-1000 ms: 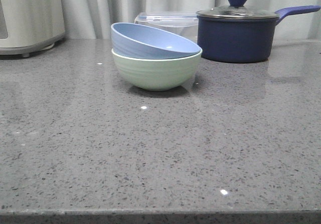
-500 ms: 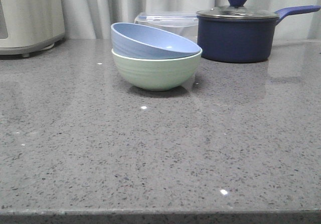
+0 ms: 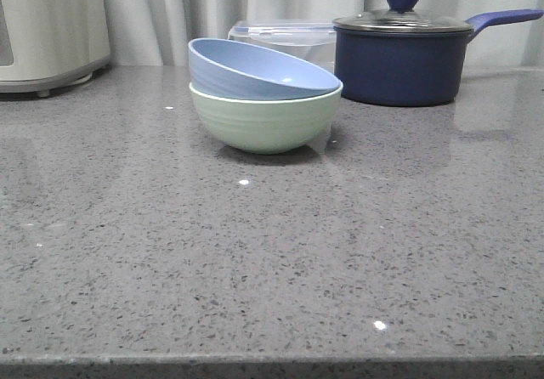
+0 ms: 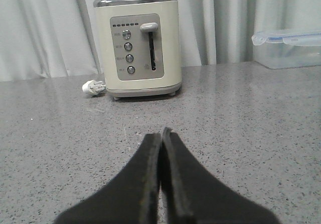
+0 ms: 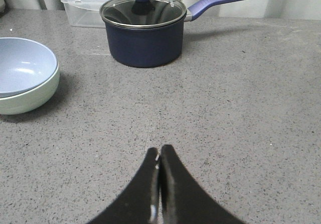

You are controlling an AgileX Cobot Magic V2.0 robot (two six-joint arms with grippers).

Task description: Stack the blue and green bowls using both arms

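The blue bowl point(image 3: 255, 69) sits tilted inside the green bowl point(image 3: 263, 122) on the grey counter; both also show in the right wrist view, blue bowl point(image 5: 22, 66) in green bowl point(image 5: 32, 96). My left gripper point(image 4: 160, 133) is shut and empty, low over the counter, facing a toaster; no bowl shows in its view. My right gripper point(image 5: 159, 151) is shut and empty, well away from the bowls. Neither arm shows in the front view.
A dark navy lidded saucepan point(image 3: 399, 60) with a long handle stands behind the bowls to the right. A clear plastic container point(image 3: 280, 35) is behind them. A cream toaster point(image 4: 138, 43) with a plug point(image 4: 93, 87) beside it stands at the back left.
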